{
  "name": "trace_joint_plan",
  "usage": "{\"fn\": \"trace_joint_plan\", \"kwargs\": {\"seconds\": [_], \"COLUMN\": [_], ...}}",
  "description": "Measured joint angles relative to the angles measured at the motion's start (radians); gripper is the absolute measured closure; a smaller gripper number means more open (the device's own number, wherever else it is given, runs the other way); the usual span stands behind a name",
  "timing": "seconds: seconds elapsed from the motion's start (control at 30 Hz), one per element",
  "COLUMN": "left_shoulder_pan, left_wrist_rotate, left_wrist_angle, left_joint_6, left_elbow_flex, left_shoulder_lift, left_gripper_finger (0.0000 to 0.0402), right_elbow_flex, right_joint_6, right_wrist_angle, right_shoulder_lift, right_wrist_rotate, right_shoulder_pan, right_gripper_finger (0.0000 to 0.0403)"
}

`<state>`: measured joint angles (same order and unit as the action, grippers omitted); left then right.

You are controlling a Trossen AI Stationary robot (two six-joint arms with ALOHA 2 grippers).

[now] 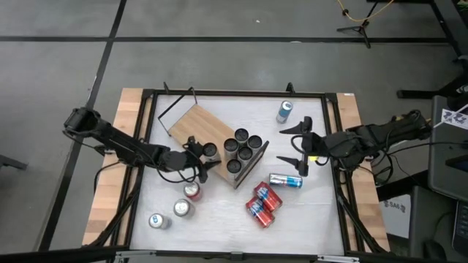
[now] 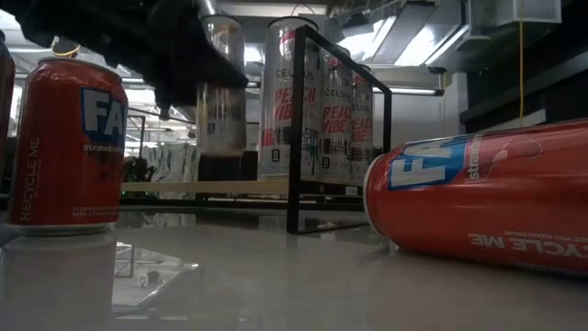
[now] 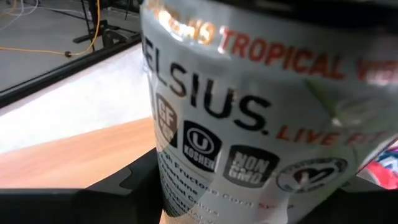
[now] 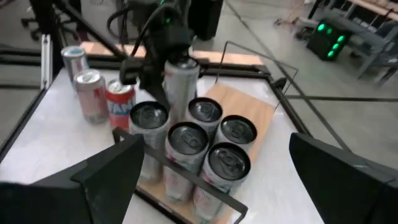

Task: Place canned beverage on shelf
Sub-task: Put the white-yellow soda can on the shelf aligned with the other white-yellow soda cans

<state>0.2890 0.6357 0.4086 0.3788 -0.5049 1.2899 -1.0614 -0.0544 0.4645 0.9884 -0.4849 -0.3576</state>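
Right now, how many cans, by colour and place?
Red cans: 3
Silver cans on shelf: 5
Silver can in left gripper: 1
Other silver cans, loose on table: 4
Total: 13

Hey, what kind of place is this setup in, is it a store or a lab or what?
Most likely a robotics lab or workshop, not a store: a black-framed table on bare concrete floor, a tripod and loose yellow cable behind it, and exposed ceiling ducting.
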Motion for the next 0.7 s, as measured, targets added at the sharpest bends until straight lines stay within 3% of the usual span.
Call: {"fn": "trace_joint_plan", "kwargs": {"seconds": [0.3, 0.7], "left_shoulder_pan": [-0.001, -0.001], "left_wrist_rotate": [0.0, 0.033], "left_wrist_angle": [0.081, 0.1], "left_joint_6": [0.005, 0.008], "left_elbow_flex": [0.0, 0.0], "left_shoulder_lift": [0.112, 0.132], "left_gripper_finger": [0.0157, 0.0143], "right_elbow_flex": [0.043, 0.043], "right_joint_6": [0.0, 0.0], "right_wrist_angle": [-0.056, -0.053], "right_shoulder_lift": [-0.007, -0.004], "right_wrist_rotate": [-0.047, -0.047], "right_shoulder_pan": [0.0, 0.0], "right_gripper_finger": [0.0007, 0.0007]}}
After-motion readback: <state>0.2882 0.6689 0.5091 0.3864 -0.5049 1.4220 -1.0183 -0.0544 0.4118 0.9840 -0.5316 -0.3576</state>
